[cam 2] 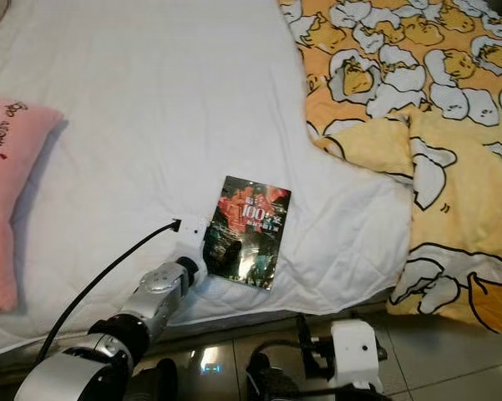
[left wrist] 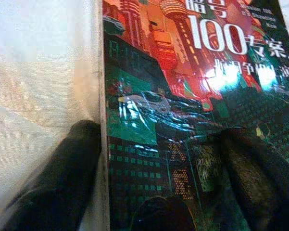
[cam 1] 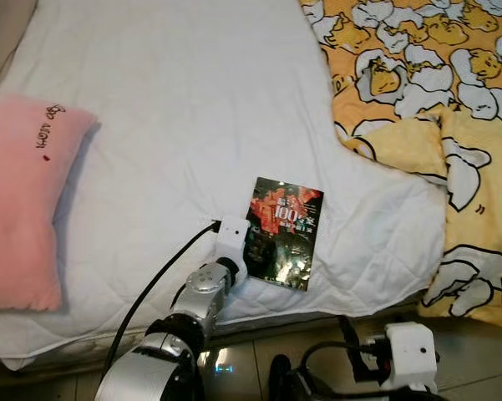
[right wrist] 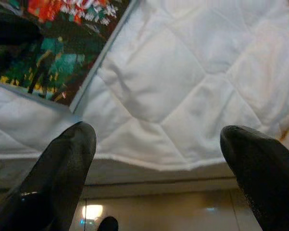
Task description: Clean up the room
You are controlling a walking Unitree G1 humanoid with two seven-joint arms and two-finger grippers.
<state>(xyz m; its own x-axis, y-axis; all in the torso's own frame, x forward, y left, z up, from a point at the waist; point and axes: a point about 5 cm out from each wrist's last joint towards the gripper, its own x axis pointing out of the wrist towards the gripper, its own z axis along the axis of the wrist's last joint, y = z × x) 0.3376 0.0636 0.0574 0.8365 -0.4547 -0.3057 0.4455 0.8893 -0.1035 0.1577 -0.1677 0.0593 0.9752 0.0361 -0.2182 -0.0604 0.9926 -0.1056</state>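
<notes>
A soft pink pillow (cam 1: pixel 21 200) lies at the left of the white quilted bed sheet (cam 1: pixel 192 109). The left gripper (left wrist: pixel 158 144) straddles the glossy dark book (cam 1: pixel 284 232), one finger on its cover, one beside its spine. The right gripper (right wrist: pixel 158 159) hangs spread above bed height, just in front of the mattress edge. A yellow duck-print blanket (cam 1: pixel 434 100) covers the right.

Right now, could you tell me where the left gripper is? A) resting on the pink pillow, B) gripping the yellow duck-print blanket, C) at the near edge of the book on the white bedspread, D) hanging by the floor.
C: the left gripper reaches onto the white bedspread, one finger lying on the cover of the book and the other beside its edge.
</notes>
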